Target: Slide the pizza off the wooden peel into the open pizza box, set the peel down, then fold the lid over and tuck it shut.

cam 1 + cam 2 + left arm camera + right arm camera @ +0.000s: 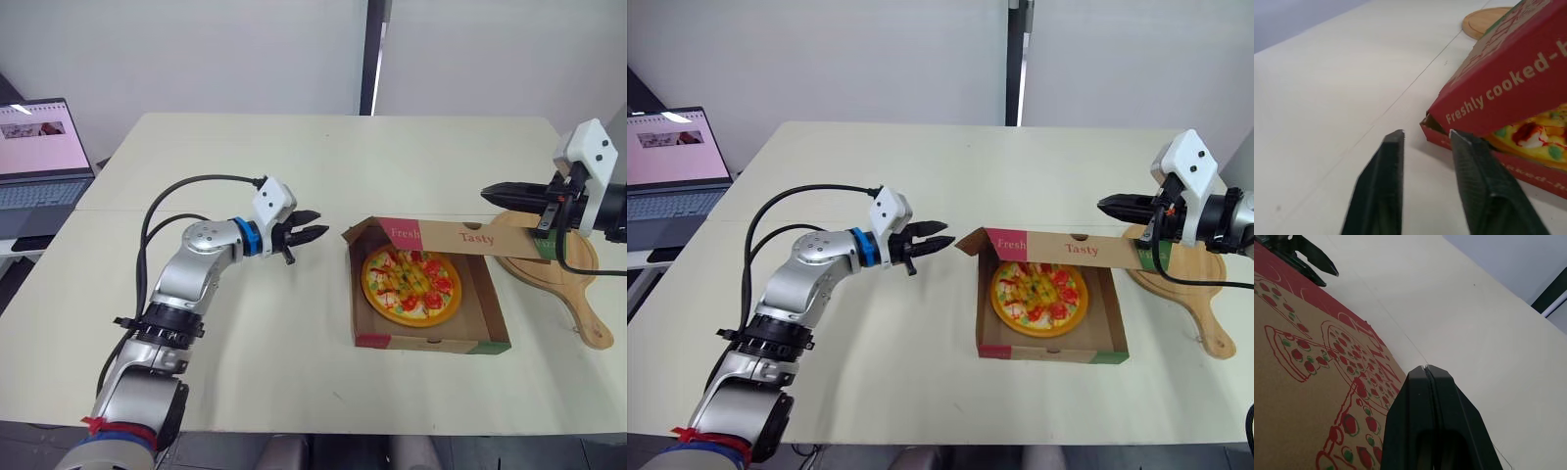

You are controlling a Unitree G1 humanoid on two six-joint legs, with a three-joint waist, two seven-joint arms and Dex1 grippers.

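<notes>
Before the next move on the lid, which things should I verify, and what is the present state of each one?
1. The pizza lies fully inside the box: ok.
2. The peel is set down on the table: ok.
3. The lid is folded flat and tucked: not ok, it stands half raised.
4. The left gripper is open, beside the box corner: ok.
5. The right gripper is shut, holding nothing: ok.
6. The right gripper touches the lid: cannot tell.

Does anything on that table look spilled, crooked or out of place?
Nothing stands out. The pizza sits whole inside the box, the peel lies flat beside it, and the lid is only half folded.
</notes>
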